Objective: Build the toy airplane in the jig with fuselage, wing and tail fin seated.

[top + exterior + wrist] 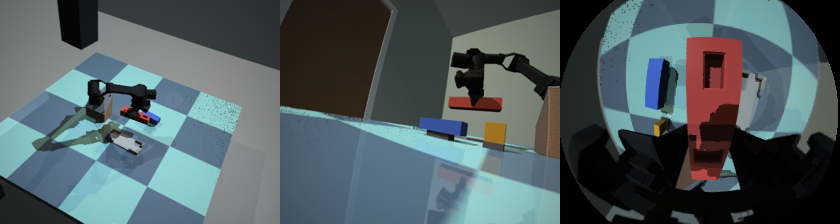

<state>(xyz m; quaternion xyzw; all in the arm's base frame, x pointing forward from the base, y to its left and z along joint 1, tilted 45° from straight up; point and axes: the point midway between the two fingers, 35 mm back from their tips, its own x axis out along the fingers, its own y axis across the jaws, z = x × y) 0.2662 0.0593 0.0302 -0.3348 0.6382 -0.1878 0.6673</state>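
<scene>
Well, you'll find no readable lettering (the arm is plain black), and your pincer (133, 114) (473, 100) (708, 126) is clamped on the red fuselage (145, 118) (459, 103) (712, 107), which sits level between its fingers, raised above the checkered surface (173, 167) (382, 173) (695, 10), socket openings facing the wrist.

We see a checkered surface (173, 185) (320, 173) (615, 90). On it, in the top view, the pale jig (127, 143) (747, 102) lies just below centre, and the arm's wooden base (96, 114) (554, 124) stands above and left of it.
</scene>
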